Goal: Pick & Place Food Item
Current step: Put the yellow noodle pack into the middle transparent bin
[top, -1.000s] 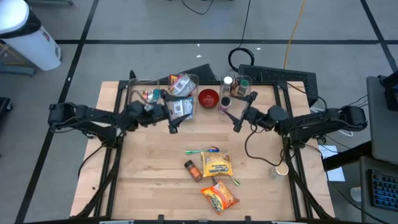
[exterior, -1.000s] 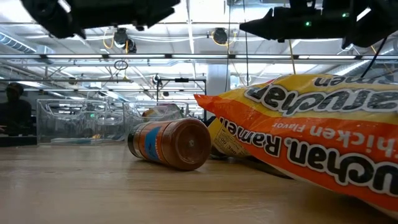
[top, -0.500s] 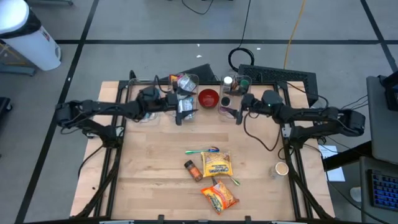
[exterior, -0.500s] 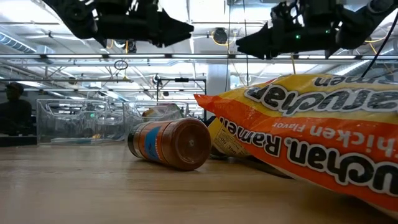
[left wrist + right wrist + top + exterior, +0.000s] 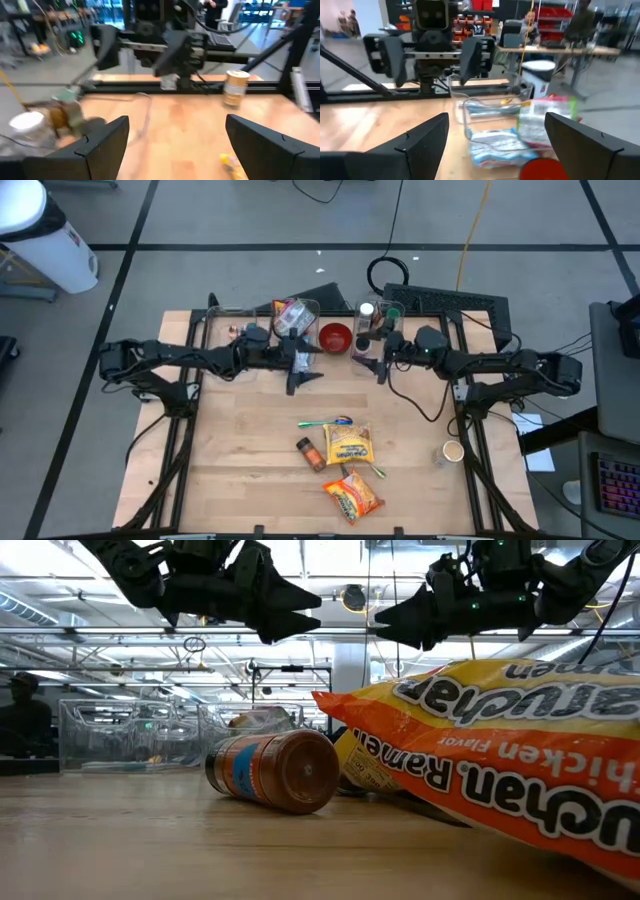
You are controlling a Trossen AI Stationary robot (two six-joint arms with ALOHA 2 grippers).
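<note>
High view: left gripper [image 5: 306,374] and right gripper [image 5: 377,367] wide open, empty, facing near table's far edge; orange ramen packet [image 5: 353,495] waiting untouched near front edge.

ramen packet [image 5: 353,495]: we see orange and yellow, with white letters in the low view
spice jar [image 5: 310,452]: orange-brown, blue label band
bowl [image 5: 335,337]: red, at 12 o'clock
table [image 5: 240,450]: pale wood grain
arms: dark, almost black
bin [image 5: 292,315]: clear
</note>
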